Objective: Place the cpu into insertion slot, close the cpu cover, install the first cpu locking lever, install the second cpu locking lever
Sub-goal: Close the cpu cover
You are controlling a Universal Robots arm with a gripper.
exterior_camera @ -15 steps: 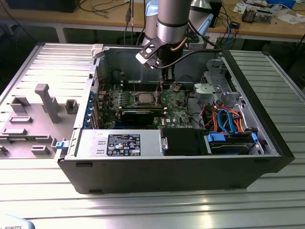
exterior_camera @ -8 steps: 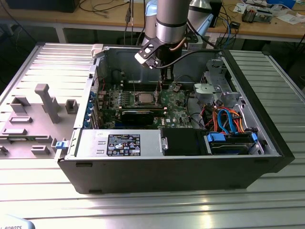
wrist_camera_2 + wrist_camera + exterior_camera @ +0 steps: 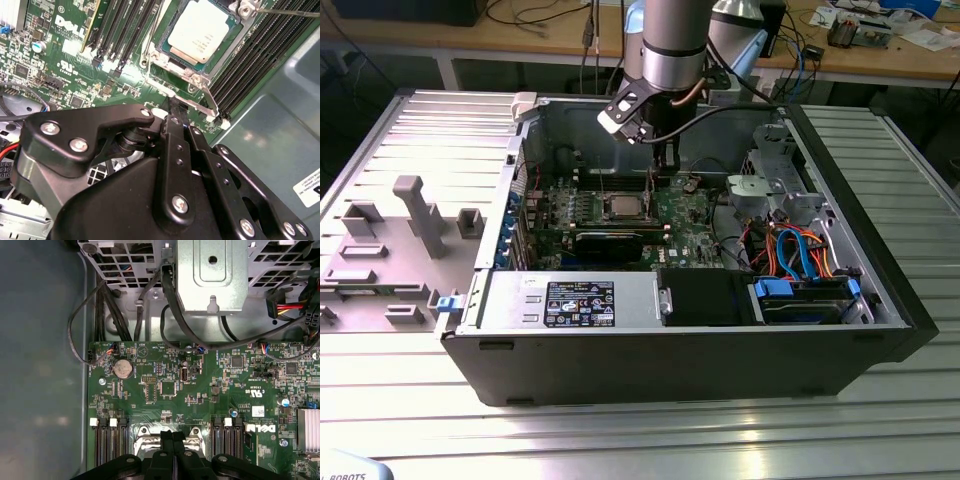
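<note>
Silver-grey cpu (image 3: 200, 32) sits in the insertion slot (image 3: 196, 79); the arm (image 3: 675, 40) hangs vertically into the open case (image 3: 720, 360), its pincer (image 3: 172, 107) narrow, fingers (image 3: 165, 445) pressed together, tips just beside the slot's rim.

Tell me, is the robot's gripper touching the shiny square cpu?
Apart. In the second wrist view, the gripper ends short of the cpu, with the cpu cover frame showing between them.
</note>
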